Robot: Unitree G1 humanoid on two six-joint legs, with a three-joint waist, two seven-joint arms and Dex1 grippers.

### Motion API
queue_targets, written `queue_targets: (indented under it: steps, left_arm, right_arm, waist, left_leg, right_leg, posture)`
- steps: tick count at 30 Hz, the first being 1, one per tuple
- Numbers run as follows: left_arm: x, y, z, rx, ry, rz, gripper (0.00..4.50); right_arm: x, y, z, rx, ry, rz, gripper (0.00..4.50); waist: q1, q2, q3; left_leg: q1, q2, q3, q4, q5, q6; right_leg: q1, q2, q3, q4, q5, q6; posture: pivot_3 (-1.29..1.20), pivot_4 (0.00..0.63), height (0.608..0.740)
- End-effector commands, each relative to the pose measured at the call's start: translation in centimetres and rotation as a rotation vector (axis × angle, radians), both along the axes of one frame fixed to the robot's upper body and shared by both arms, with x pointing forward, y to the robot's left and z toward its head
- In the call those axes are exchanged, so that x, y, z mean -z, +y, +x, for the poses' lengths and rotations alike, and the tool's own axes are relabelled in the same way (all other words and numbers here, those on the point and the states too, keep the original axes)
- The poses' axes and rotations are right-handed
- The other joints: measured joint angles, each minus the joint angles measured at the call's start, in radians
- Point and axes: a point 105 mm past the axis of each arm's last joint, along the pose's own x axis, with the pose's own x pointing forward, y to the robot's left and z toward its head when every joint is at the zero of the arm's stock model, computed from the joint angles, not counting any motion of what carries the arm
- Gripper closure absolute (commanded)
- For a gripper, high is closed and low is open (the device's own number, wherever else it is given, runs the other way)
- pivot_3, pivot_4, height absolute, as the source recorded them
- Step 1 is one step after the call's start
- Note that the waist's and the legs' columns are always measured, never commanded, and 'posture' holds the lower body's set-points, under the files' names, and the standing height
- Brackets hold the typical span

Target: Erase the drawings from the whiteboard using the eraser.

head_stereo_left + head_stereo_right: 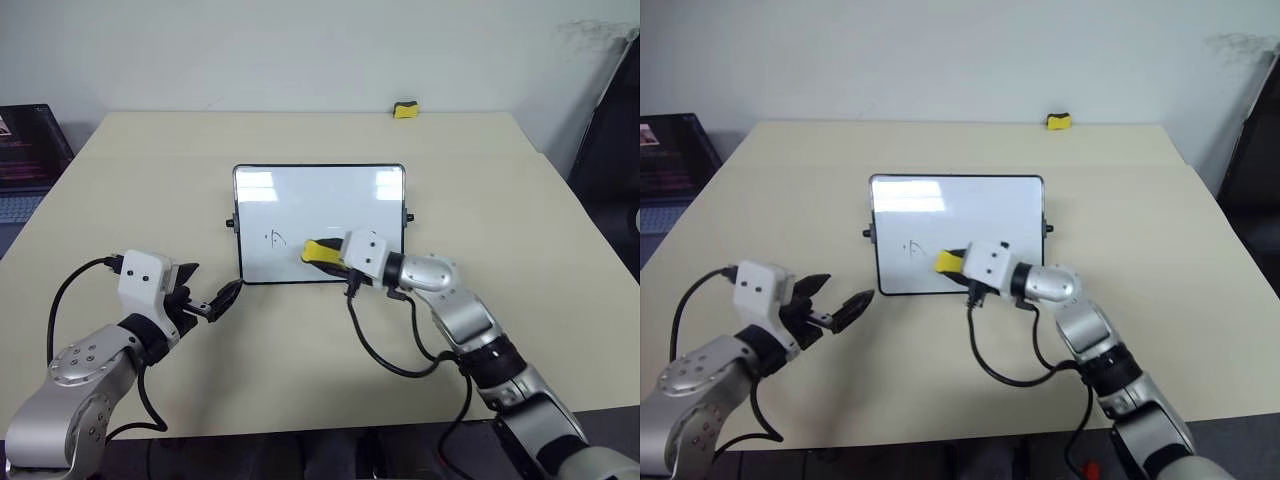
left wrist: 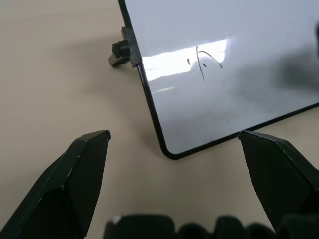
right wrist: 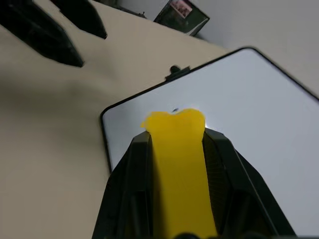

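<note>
While my right gripper [image 1: 335, 255] is clamped on the eraser [image 1: 320, 250], I see the drawings [image 1: 274, 238] just to its left on the whiteboard [image 1: 320, 195]. The eraser's length points toward them. My left gripper [image 1: 215, 301] stands open, empty, beside the board's near-left corner.

bg: beige table [image 1: 150, 190] | white wall [image 1: 300, 50] | laptop [image 1: 25, 150] at left

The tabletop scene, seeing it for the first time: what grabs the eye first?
A glossy white black-framed whiteboard lies mid-table with a small black marker scribble near its lower left. The right tool is shut on a bright yellow eraser just right of that scribble, over the board. The left tool hangs open by the board's near left corner.
</note>
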Motion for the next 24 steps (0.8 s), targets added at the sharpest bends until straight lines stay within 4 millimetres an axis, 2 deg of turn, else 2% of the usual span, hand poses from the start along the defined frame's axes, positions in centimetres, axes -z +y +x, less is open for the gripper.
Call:
queue_targets:
  steps: [1, 6, 12, 17, 21, 24]
  left_arm:
    - [-0.5, -0.1, 0.2, 0.018, -0.013, 0.009, 0.00]
    - [-0.6, 0.0, 0.5, 0.006, -0.021, 0.019, 0.00]
    - [-0.4, -0.2, 0.5, 0.000, -0.023, 0.022, 0.00]
    - [-0.3, -0.6, 0.3, 0.009, -0.022, 0.019, 0.00]
    - [-0.3, -0.8, 0.4, 0.015, -0.023, 0.019, 0.00]
    - [-0.4, -0.8, 0.4, 0.012, -0.028, 0.019, 0.00]
  right_arm:
    - [-3.2, 1.7, 1.2, 0.016, -0.148, 0.051, 3.47]
    - [-6.0, 3.4, 3.2, 0.064, -0.238, 0.093, 3.48]
    - [-6.6, 4.6, 5.1, 0.127, -0.159, 0.151, 3.48]
    - [-5.2, 5.9, 6.1, 0.170, -0.120, 0.123, 3.48]
    - [-1.6, 6.1, 6.7, 0.190, -0.073, -0.004, 3.48]
    - [0.7, 5.4, 6.6, 0.184, -0.075, -0.082, 3.48]
  waist:
    - [0.000, 0.000, 0.000]
    - [0.000, 0.000, 0.000]
    - [-0.001, 0.000, 0.000]
    - [-0.001, 0.000, 0.000]
    - [-0.001, 0.000, 0.000]
    - [-0.001, 0.000, 0.000]
  left_leg:
    - [0.000, 0.000, 0.000, 0.000, 0.000, 0.000]
    - [0.000, 0.001, 0.000, 0.000, 0.000, -0.001]
    - [-0.001, 0.003, 0.000, 0.000, -0.001, -0.002]
    - [-0.001, 0.003, -0.001, 0.000, -0.001, -0.002]
    - [-0.001, 0.003, 0.000, -0.001, -0.001, -0.002]
    - [-0.001, 0.003, -0.001, 0.000, -0.001, -0.002]
  right_leg:
    - [0.000, 0.000, 0.000, 0.000, 0.000, 0.000]
    - [-0.001, -0.001, 0.001, 0.000, 0.000, -0.001]
    - [-0.001, -0.002, 0.001, 0.000, 0.000, -0.001]
    - [-0.002, -0.003, 0.001, 0.000, 0.000, -0.001]
    - [-0.002, -0.003, 0.001, 0.000, 0.000, -0.001]
    - [-0.002, -0.003, 0.001, 0.001, 0.000, -0.001]
  posture:
    - [0.00, 0.150, 0.740]
    - [0.00, 0.150, 0.740]
    - [0.00, 0.150, 0.740]
    - [0.00, 0.150, 0.740]
    - [0.00, 0.150, 0.740]
    - [0.00, 0.150, 0.740]
